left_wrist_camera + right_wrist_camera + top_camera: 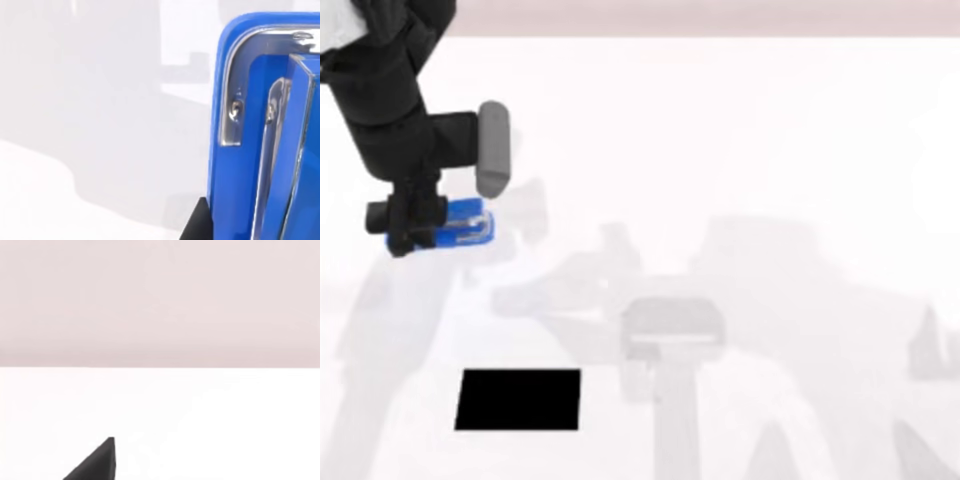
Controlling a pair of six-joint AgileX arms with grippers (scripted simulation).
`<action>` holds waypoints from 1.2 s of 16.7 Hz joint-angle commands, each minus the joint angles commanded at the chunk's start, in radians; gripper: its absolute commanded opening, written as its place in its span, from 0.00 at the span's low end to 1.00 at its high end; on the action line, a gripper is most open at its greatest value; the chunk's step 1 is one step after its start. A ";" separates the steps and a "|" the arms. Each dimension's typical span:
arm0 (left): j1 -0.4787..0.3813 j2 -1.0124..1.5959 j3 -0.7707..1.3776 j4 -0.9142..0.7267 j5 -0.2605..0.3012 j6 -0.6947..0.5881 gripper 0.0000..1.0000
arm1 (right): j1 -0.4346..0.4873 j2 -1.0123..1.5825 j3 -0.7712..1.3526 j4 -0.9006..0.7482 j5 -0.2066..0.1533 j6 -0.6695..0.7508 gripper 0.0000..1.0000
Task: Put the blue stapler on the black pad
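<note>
The blue stapler (pixel 468 222) lies at the table's left, its silvery strips and blue body filling the right part of the left wrist view. My left gripper (pixel 413 226) comes down over the stapler's left end and is shut on it; one dark fingertip (pixel 198 226) presses against its side. Whether the stapler rests on the table or hangs just above it cannot be told. The black pad (pixel 518 399) lies flat near the front edge, well in front of the stapler and a little to its right. My right gripper (pixel 142 471) is out of the top view, open, holding nothing.
A grey rounded part of the left arm (pixel 492 148) juts out behind the stapler. Faint grey shadows (pixel 670 330) spread over the white table's middle and right. A pinkish wall (pixel 160 300) runs along the table's far edge.
</note>
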 joint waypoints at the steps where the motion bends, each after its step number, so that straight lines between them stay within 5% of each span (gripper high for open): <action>1: 0.000 0.000 0.000 0.000 0.000 0.000 0.00 | 0.000 0.000 0.000 0.000 0.000 0.000 1.00; 6: -0.038 -0.037 -0.042 0.014 0.000 -0.025 0.00 | 0.000 0.000 0.000 0.000 0.000 0.000 1.00; 14: -0.287 -0.316 -0.378 0.065 -0.003 -0.182 0.00 | 0.000 0.000 0.000 0.000 0.000 0.000 1.00; 20: -0.292 -0.315 -0.397 0.080 -0.003 -0.187 0.00 | 0.000 0.000 0.000 0.000 0.000 0.000 1.00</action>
